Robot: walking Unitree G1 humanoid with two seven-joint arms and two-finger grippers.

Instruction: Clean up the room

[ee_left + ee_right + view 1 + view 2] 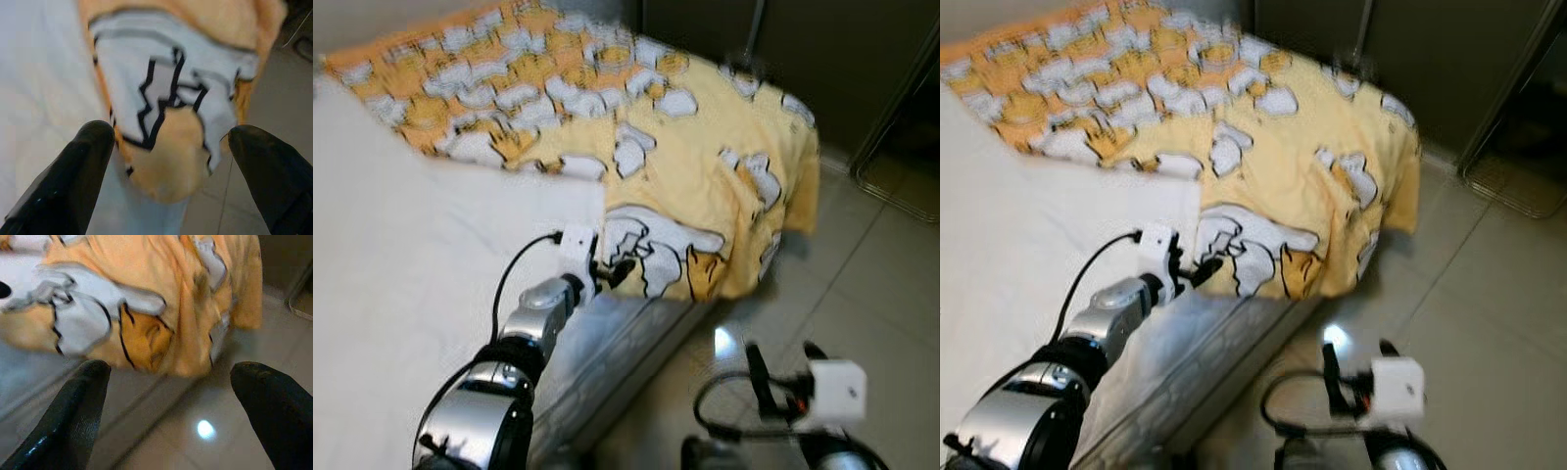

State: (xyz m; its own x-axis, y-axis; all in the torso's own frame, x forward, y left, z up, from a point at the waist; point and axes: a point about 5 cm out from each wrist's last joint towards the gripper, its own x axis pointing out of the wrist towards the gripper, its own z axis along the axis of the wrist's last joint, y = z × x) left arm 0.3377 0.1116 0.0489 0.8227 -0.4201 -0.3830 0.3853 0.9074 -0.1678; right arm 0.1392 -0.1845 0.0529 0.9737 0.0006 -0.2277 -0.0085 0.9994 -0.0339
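Left wrist view: left hand [166, 161] spread wide, black fingers [73, 176] either side of the yellow blanket with white cartoon print [705, 176], at the bed's [401, 294] side edge. Blanket drapes over the bed's foot corner. Right hand [166, 406] also wide, over the tiled floor [862, 294].

Soft, even indoor light, fairly bright. Motion blur smears all views, heaviest on the blanket [636, 147] toward twelve o'clock. A small glare spot shines on the floor tiles [728, 342] near five o'clock. The doorway at two o'clock lies dim.
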